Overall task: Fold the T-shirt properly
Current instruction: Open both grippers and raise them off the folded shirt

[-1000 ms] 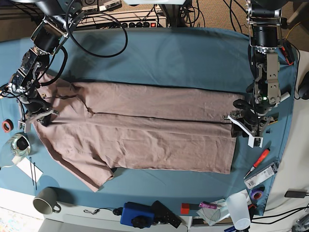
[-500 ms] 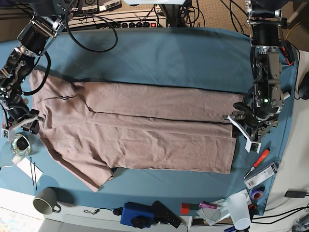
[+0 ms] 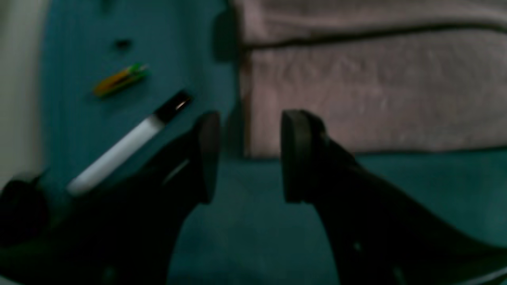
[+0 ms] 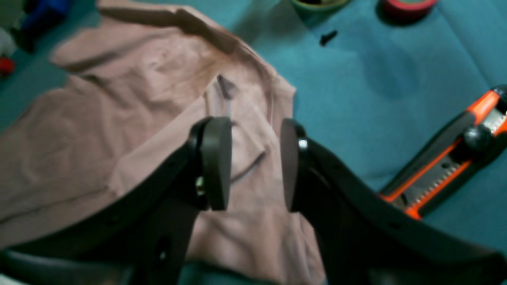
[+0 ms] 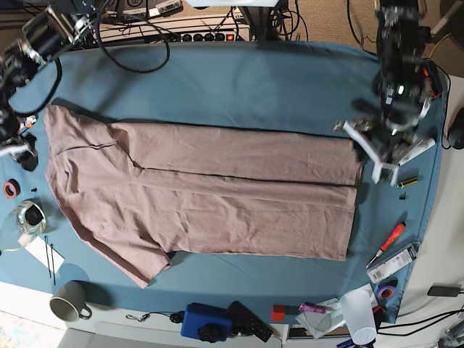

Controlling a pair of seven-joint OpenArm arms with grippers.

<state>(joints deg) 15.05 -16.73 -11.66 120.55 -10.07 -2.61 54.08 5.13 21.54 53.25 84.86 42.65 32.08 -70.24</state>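
T-shirt (image 5: 203, 196) lies flat on desk (image 5: 254, 80), one long side folded in. Left gripper (image 3: 245, 158) and right gripper (image 4: 253, 166): jaws spread, empty, off the cloth. Risk: pinching only the top layer, so the fold skews.

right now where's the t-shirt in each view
base: T-shirt spread across the middle of the cloth.
left wrist: upper right, its hem corner beyond the open left claw.
right wrist: left and centre, under the open right claw.
Shared landmark: teal table cloth.
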